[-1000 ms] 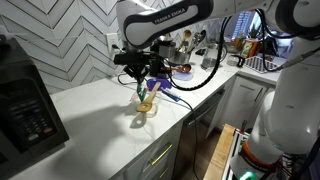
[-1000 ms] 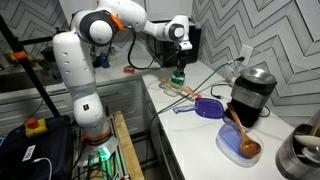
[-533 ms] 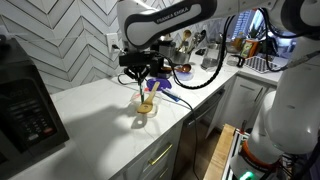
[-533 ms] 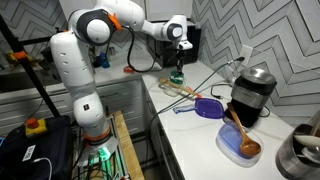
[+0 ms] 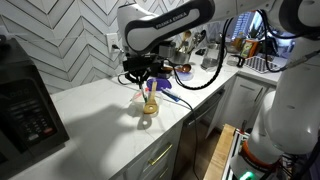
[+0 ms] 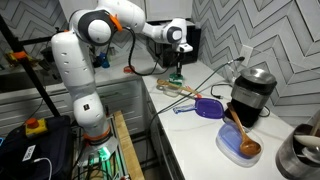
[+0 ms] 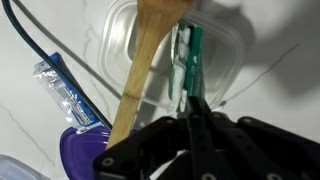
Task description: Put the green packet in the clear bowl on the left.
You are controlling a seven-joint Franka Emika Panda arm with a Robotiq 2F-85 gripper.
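Pinching the green packet (image 7: pixel 188 60), claw (image 7: pixel 192 106) above the clear bowl (image 7: pixel 112 42).

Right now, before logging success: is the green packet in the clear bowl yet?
Out: the green packet hangs pinched in the gripper above the clear bowl.

green packet (image 7: pixel 192 60), clear bowl (image 7: pixel 225 55), purple item (image 7: pixel 78 155), white herringbone wall (image 5: pixel 60 35)

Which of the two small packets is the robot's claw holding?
The green packet, pinched edge-on in the gripper over the clear bowl; the blue see-through packet lies loose on the counter beside the bowl.
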